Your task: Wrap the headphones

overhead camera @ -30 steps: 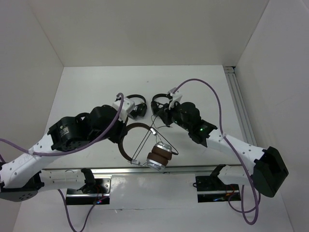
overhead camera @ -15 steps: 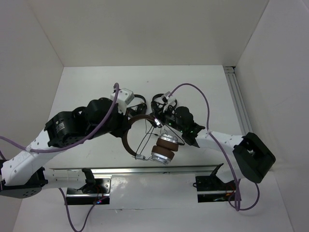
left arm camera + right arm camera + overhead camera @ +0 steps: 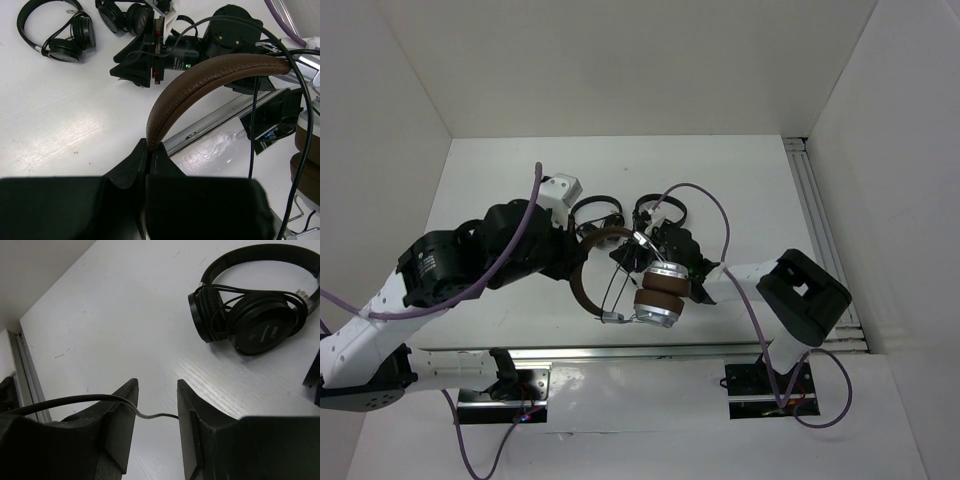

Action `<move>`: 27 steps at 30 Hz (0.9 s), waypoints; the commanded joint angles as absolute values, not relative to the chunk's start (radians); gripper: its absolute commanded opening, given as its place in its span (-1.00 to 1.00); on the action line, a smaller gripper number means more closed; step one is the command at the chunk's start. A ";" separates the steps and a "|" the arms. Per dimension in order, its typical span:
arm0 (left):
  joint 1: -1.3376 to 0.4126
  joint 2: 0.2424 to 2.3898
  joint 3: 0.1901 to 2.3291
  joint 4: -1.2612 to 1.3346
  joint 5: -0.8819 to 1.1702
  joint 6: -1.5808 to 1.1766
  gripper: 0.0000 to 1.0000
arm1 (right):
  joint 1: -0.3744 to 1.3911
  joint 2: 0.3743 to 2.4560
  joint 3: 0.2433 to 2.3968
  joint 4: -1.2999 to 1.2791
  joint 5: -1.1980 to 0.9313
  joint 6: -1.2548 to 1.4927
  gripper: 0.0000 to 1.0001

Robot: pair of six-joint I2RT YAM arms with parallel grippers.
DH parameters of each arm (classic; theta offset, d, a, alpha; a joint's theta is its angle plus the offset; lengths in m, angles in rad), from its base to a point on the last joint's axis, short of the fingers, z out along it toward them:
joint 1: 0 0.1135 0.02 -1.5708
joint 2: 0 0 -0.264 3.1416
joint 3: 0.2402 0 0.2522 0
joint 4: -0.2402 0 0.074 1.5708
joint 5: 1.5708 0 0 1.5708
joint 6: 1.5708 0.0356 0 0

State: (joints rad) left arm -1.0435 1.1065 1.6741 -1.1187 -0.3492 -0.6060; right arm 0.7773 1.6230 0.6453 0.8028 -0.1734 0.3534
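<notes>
Over the table (image 3: pixel 500 170), left jaws pinch the headphones' (image 3: pixel 658 292) brown headband (image 3: pixel 200 80); right jaws gape around the black cable (image 3: pixel 75 400).

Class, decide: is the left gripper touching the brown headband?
Touching. The left wrist view shows the left gripper shut on the headband, which rises from between its jaws.

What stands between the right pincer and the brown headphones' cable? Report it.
Nothing visible does. The cable crosses the gap of the open right pincer; the black headphones lie beyond it, apart. The left pincer grips the headband.
</notes>
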 commanded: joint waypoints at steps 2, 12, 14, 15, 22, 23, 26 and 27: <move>-1.048 1.072 1.717 -1.075 -0.377 -0.667 -1.00 | 0.807 1.644 0.672 0.946 -0.169 0.373 -0.18; -1.048 1.031 1.726 -1.115 -0.532 -0.807 -1.00 | 0.860 1.675 0.620 1.009 -0.077 0.393 -0.96; -1.048 1.003 1.717 -1.124 -0.615 -0.875 -1.00 | 0.915 1.646 0.580 1.009 0.023 0.402 -0.96; -1.039 0.994 1.703 -1.124 -0.639 -0.896 -1.00 | 0.936 1.634 0.546 1.009 0.055 0.402 -0.96; -0.977 0.992 1.669 -1.086 -0.773 -0.999 -1.00 | 1.207 1.471 0.453 0.967 0.303 0.376 -0.96; -0.945 1.003 1.669 -1.077 -0.782 -0.999 -1.00 | 1.245 1.451 0.453 0.930 0.384 0.376 -0.96; -0.843 1.052 1.660 -1.088 -0.781 -0.999 -1.00 | 1.383 1.388 0.520 0.743 0.448 0.335 -0.96; -0.813 1.061 1.660 -1.072 -0.750 -0.983 -1.00 | 1.432 1.378 0.543 0.635 0.448 0.321 -0.93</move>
State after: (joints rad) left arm -0.8867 1.0321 1.6615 -1.1923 -0.7170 -0.9314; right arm 1.3403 1.4208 0.4759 0.8494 0.3172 0.3721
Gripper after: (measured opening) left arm 0.086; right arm 0.039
